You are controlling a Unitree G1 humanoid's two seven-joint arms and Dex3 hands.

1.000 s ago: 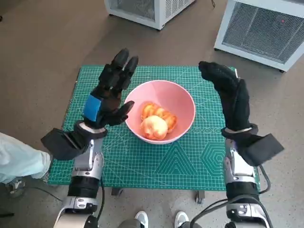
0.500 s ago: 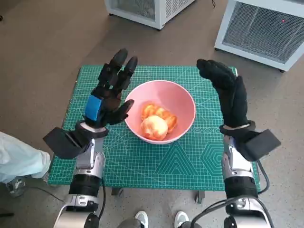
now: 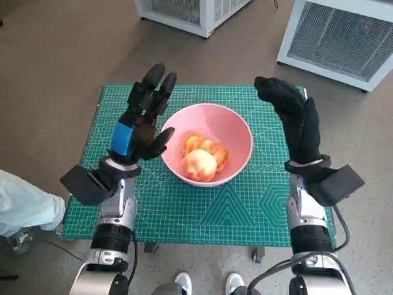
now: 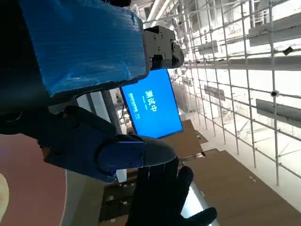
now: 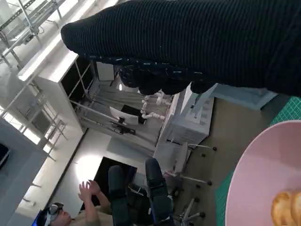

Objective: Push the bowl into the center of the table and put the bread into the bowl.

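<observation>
Left hand point(image 3: 142, 120) and right hand point(image 3: 295, 120) raised, fingers spread, flanking the bowl point(image 3: 236, 132), empty.

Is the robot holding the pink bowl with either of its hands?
No: in the head view the left hand and the right hand are raised open on either side of the pink bowl, gripping nothing.

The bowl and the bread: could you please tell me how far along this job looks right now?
Both steps look done. The pink bowl sits about mid-table on the green mat, and the bread lies inside it. Nothing is in hand: the left robot hand and the right robot hand are raised on either side of the bowl with fingers apart, holding nothing. Nothing visible seems left except perhaps drawing the arms back.
</observation>
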